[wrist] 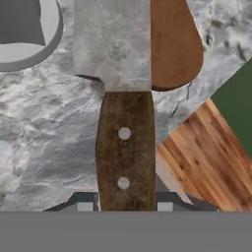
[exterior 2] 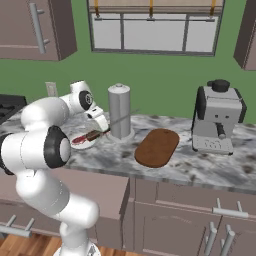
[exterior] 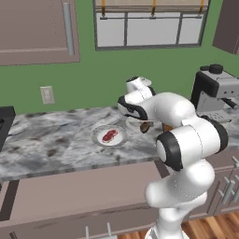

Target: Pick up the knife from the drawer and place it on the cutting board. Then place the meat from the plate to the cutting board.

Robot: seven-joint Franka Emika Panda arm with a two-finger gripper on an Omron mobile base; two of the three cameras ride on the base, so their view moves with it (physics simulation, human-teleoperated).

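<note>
Slim kitchen knife, grey metal blade, dark brown riveted wooden handle (wrist: 125,152): held clear above the grey marbled countertop (exterior 2: 115,152), handle clamped between the dark fingers of the two-finger gripper (wrist: 125,205). Reddish-brown rounded wooden cutting board (exterior 2: 157,147): lying flat between the tall grey cylindrical canister (exterior 2: 119,111) and the coffee machine (exterior 2: 218,118). Round white-grey plate (exterior: 109,137): apparently still bearing the small red slab of meat (exterior: 110,135).

Glossy white rounded arm segments (exterior: 186,140) with dark joint bands
</note>
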